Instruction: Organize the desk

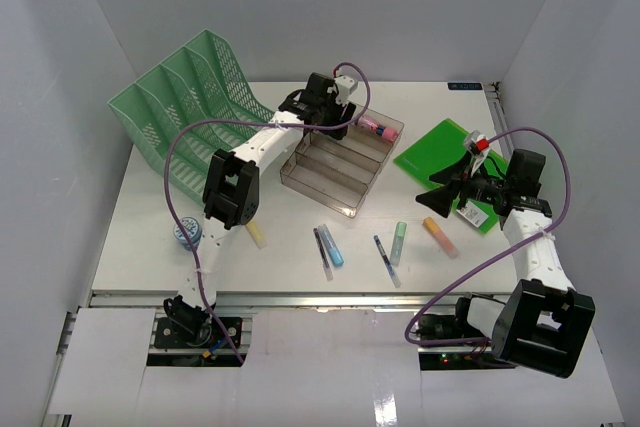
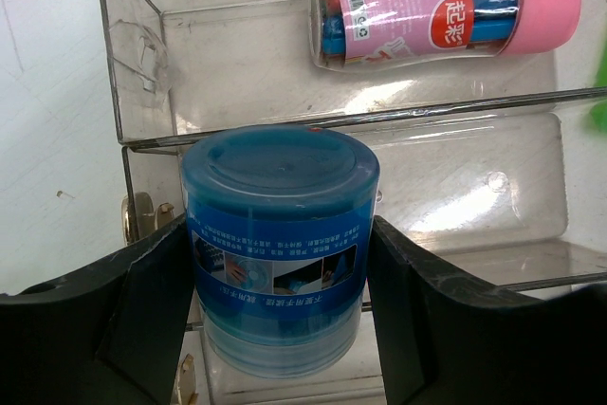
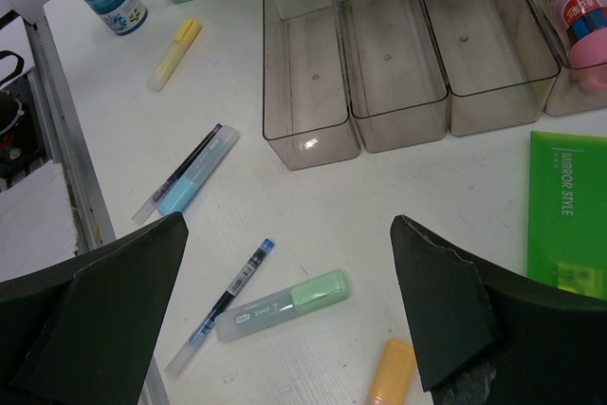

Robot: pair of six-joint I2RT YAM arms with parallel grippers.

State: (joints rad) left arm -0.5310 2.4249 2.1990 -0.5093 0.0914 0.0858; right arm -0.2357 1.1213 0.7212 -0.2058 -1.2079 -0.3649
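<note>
From above, the left gripper [image 1: 318,107] hangs over the clear tray [image 1: 335,167]. If it goes too low, it could bump the thin walls and push the tray. The desk [image 1: 150,237] lies flat under everything, in front of both arms. Its long side runs left to right (it points no way).

Left wrist view: its fingers [image 2: 142,301] pinch a blue jar [image 2: 280,187] from both sides. The smooth jar could slip, or be too fat for its slot.

Right wrist view: the right gripper [image 3: 289,234] is spread wide and empty above a green highlighter [image 3: 285,305], which could roll if bumped.
</note>
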